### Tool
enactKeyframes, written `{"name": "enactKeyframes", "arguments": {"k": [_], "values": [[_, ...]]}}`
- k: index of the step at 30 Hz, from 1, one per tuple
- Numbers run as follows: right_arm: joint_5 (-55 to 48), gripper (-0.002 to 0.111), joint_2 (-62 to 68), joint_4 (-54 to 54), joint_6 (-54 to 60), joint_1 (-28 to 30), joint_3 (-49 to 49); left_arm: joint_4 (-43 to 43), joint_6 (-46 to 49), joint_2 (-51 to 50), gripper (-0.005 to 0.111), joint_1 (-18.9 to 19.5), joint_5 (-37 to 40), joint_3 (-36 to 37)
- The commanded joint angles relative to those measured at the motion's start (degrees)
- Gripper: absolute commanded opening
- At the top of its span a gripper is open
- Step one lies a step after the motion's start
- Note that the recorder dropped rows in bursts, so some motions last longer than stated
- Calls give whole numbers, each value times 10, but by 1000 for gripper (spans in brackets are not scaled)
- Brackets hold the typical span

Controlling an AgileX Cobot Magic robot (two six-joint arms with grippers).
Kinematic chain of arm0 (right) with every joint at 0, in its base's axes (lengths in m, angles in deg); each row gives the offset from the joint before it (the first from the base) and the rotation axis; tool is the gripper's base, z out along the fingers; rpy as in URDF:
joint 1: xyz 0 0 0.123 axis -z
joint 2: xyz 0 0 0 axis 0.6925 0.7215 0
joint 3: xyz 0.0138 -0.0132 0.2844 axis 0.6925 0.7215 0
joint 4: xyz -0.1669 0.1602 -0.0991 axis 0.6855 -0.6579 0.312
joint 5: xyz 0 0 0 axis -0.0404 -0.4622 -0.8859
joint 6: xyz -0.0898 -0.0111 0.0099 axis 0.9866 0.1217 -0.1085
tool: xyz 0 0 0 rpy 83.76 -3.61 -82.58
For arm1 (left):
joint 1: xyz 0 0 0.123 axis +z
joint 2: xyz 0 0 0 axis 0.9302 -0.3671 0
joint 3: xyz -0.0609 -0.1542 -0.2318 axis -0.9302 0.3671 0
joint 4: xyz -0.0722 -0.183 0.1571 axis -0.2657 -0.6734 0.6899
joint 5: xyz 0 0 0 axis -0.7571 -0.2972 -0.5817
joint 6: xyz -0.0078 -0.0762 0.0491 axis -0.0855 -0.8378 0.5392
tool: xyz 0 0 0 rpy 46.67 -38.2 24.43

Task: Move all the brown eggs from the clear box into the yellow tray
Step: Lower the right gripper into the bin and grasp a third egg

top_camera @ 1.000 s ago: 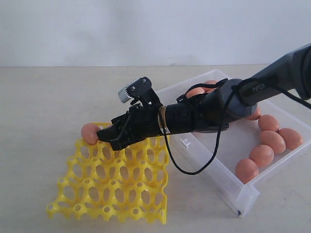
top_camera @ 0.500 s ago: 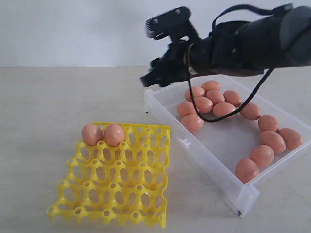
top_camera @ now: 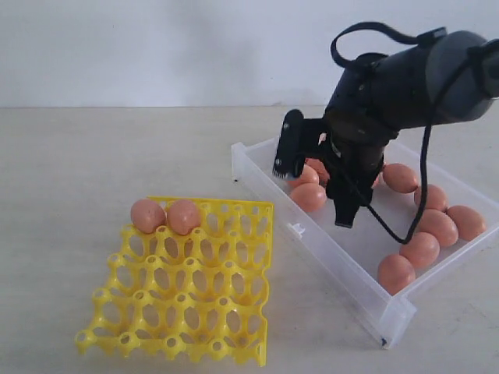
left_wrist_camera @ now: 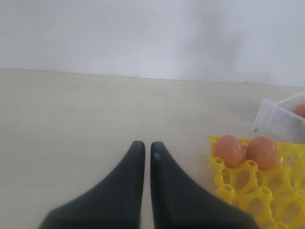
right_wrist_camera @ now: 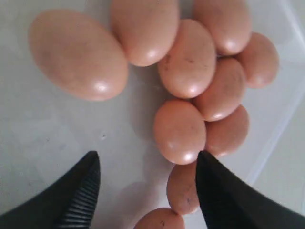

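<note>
The yellow tray point(top_camera: 187, 284) lies at the front left with two brown eggs point(top_camera: 147, 215) point(top_camera: 184, 216) side by side in its back row. Several more brown eggs point(top_camera: 421, 249) lie in the clear box point(top_camera: 343, 269) on the right. My right gripper point(top_camera: 344, 209) points down into the box, open and empty. In the right wrist view it point(right_wrist_camera: 145, 160) hovers over a cluster of eggs, the nearest egg point(right_wrist_camera: 179, 131) just past one fingertip. My left gripper point(left_wrist_camera: 144, 145) is shut on nothing, well above the table, left of the tray point(left_wrist_camera: 267, 191). It does not show in the exterior view.
The bare box floor point(right_wrist_camera: 57, 129) lies beside the egg cluster. The box's near wall and corner post point(top_camera: 387, 321) stand between the eggs and the table's front. A corner of the box point(left_wrist_camera: 276, 119) shows behind the tray in the left wrist view.
The right arm left a second egg in the tray's back row, lifted, swung back to the right and has come down into the clear box with its jaws open.
</note>
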Motion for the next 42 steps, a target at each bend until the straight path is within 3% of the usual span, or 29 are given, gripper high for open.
{"name": "enactKeyframes", "arguments": {"k": [1,12,18,28,30,33,34,35,39,42], "values": [[-1,53,28,49,46,1,0,-2,-5,2,4,-2,-2,2],[87,52,36,79,-92,60,-2,-2,-5,2,4,-2,-2,2],[127,52,49,37,-79,95,-2,-2,-5,2,4,-2,-2,2],[130,52,97,38,-52,97,-2,-2,-5,2,4,-2,-2,2],[132,45,98,39,-52,97,-2,-2,-5,2,4,-2,-2,2],[132,18,96,38,-52,97,-2,-2,-5,2,4,-2,-3,2],[133,5,96,38,-52,97,-2,-2,-5,2,4,-2,-3,2],[133,0,95,37,-62,97,-2,-2,-5,2,4,-2,-3,2],[136,0,83,25,-145,97,-2,-2,-5,2,4,-2,-3,2],[155,0,56,-42,-236,97,-1,-2,-5,2,4,-2,-3,2]]}}
